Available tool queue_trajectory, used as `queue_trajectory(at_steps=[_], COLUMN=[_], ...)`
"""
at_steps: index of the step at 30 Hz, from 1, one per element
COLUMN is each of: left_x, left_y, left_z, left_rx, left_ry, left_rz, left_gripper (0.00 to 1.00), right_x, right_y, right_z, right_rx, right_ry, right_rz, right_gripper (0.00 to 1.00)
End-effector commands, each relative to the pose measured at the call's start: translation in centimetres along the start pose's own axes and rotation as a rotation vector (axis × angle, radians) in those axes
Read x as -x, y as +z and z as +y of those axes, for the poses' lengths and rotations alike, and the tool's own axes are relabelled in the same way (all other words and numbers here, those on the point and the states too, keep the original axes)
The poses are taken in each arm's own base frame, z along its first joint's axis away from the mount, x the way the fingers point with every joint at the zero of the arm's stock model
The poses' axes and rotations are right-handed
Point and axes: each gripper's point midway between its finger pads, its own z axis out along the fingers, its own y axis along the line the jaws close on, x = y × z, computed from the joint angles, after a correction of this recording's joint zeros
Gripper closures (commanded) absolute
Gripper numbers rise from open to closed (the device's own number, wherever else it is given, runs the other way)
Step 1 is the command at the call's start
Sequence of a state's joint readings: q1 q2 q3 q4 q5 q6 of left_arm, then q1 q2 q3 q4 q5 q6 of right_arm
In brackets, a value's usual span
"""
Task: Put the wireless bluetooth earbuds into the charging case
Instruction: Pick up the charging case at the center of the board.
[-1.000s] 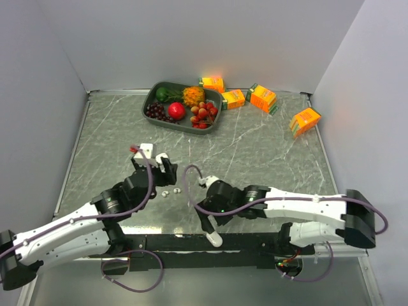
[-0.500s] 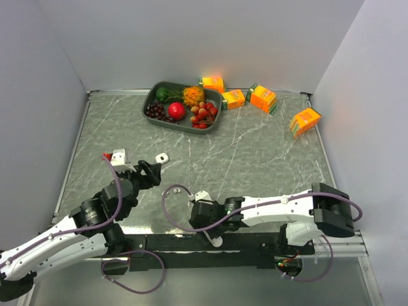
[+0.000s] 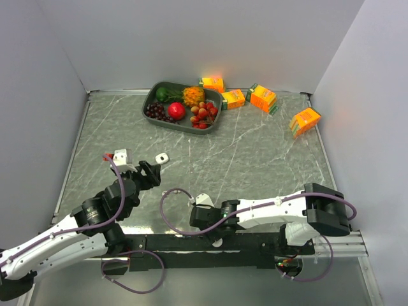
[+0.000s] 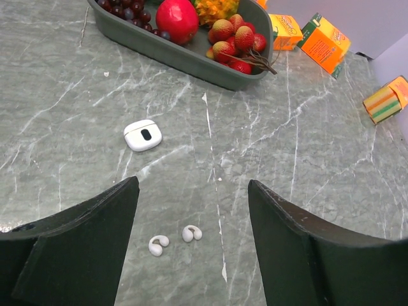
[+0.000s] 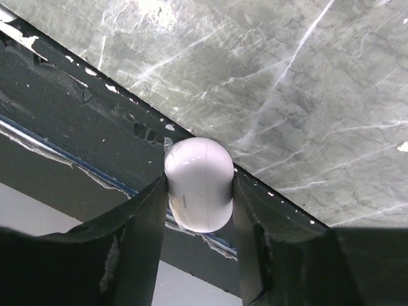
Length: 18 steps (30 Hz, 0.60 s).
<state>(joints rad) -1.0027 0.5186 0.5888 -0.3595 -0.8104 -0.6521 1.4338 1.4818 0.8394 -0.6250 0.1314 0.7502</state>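
Right gripper (image 5: 199, 183) clasps rounded white plastic case (image 5: 199, 191) at grey marble table's (image 5: 319, 95) six-o'clock edge; left gripper (image 4: 192, 185) spread wide, empty, earbuds on marble ahead.

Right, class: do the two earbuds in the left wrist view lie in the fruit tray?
No: both earbuds lie on the table, near the camera, far from the tray.

White earbuds (image 4: 159, 245), white rounded case (image 5: 199, 185), grey white-veined table (image 4: 287, 159), orange cartons (image 4: 324, 43)

Worktop (image 3: 255, 159): grey, marbled.
Upper centre: fruit tray (image 3: 148, 105).
Upper right: four orange cartons (image 3: 262, 97).
Left of centre: white case (image 3: 162, 157).
Lower left-centre: two earbuds (image 4: 158, 245).
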Motion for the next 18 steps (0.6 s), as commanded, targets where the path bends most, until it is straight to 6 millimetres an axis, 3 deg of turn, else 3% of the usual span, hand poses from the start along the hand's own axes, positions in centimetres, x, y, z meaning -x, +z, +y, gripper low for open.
queue_trajectory(at_steps=[1, 5, 10, 13, 17, 18], left_x=[0.8, 0.8, 1.1, 1.4, 1.6, 1.7], left_y=[-0.1, -0.1, -0.2, -0.3, -0.4, -0.4], left_z=[0.0, -0.1, 0.0, 0.2, 0.5, 0.6], left_rx=[0.006, 0.005, 0.008, 0.018, 0.021, 0.024], left_ry=[-0.036, -0.036, -0.044, -0.054, -0.071, -0.077], left_rz=[-0.023, -0.022, -0.031, -0.044, -0.057, -0.061], left_gripper=[0.26, 0.26, 0.27, 0.27, 0.26, 0.26], right_x=[0.7, 0.8, 2.3, 5.0, 10.3, 12.2], right_y=[0.0, -0.1, -1.6, -2.8, -3.8, -3.9], right_z=[0.4, 0.2, 0.0, -0.3, -1.0, -2.6], right_rx=[-0.023, -0.029, -0.044, -0.036, 0.058, 0.058], right_ry=[-0.005, -0.003, 0.015, 0.084, 0.277, 0.37], right_rz=[-0.013, -0.021, -0.08, -0.15, -0.246, -0.272], right_gripper=[0.59, 0.76, 0.87, 1.0, 1.0, 1.0])
